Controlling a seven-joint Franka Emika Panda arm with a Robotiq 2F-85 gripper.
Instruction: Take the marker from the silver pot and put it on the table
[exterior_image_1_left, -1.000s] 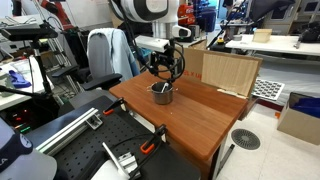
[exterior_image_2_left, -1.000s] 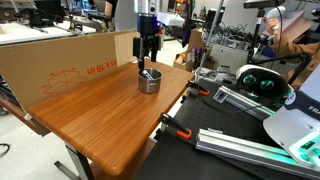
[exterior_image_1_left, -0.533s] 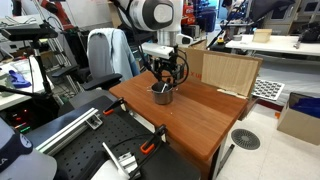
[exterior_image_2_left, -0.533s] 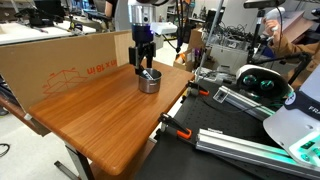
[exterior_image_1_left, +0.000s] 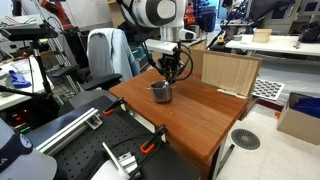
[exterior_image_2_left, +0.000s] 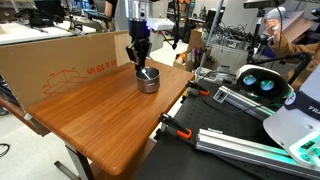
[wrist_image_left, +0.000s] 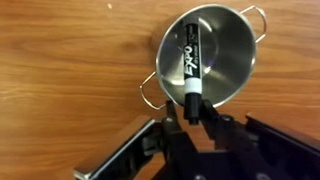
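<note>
The silver pot (wrist_image_left: 226, 40) stands on the reddish-brown table (wrist_image_left: 70, 60), and both exterior views show it (exterior_image_1_left: 161, 93) (exterior_image_2_left: 148, 80). A black marker (wrist_image_left: 189, 62) with white lettering lies across the pot's inside. One end of it reaches over the rim toward me. My gripper (wrist_image_left: 189, 116) is closing on that near end, one dark finger on each side of it. In both exterior views the gripper (exterior_image_1_left: 172, 72) (exterior_image_2_left: 141, 63) hangs straight down just above the pot. The marker is just visible there.
A large cardboard sheet (exterior_image_2_left: 60, 65) stands along one long edge of the table (exterior_image_2_left: 110, 115), and a cardboard panel (exterior_image_1_left: 228, 70) stands behind the pot. Orange-handled clamps (exterior_image_2_left: 176, 130) sit beside the table's edge. Machine parts and cluttered benches surround the table (exterior_image_1_left: 200, 115).
The jaws have gone from wide open to partly closed around the marker's near end. The hand has shifted slightly sideways over the pot. The pot has shifted slightly.
</note>
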